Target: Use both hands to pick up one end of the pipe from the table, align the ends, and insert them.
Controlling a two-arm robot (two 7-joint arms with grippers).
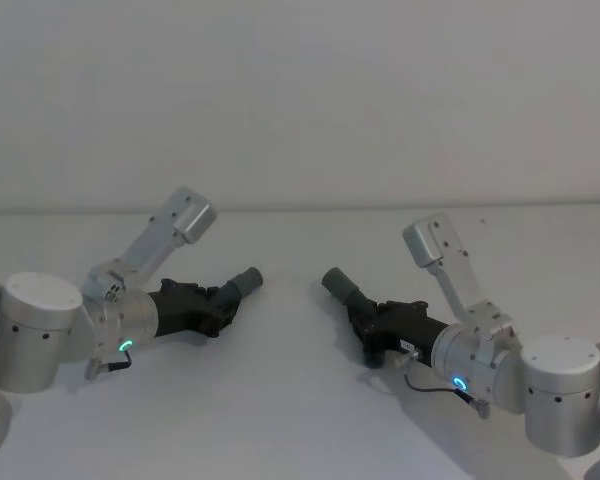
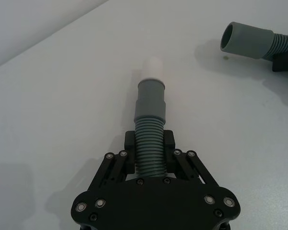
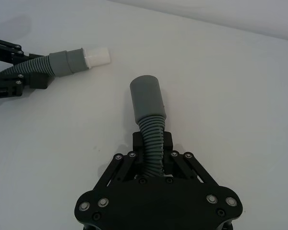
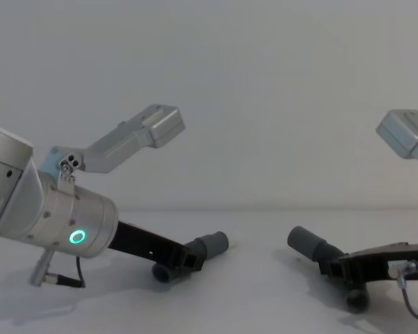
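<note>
The pipe is in two ribbed dark-grey pieces held low over the white table (image 1: 300,400). My left gripper (image 1: 225,298) (image 2: 150,143) is shut on the ribbed body of the left piece (image 2: 150,103). That piece's grey cuff (image 1: 246,281) carries a whitish tip (image 2: 152,68) pointing right. My right gripper (image 1: 360,310) (image 3: 152,143) is shut on the ribbed body of the right piece (image 3: 147,98). The right piece's open cuff (image 1: 337,283) (image 2: 244,40) points left. The two ends face each other across a gap, apart and not quite in line (image 4: 210,245) (image 4: 308,243).
A plain pale wall (image 1: 300,100) stands behind the table's far edge. Both silver arms (image 1: 40,330) (image 1: 560,395) reach in from the near corners. Bare tabletop lies between and in front of the grippers.
</note>
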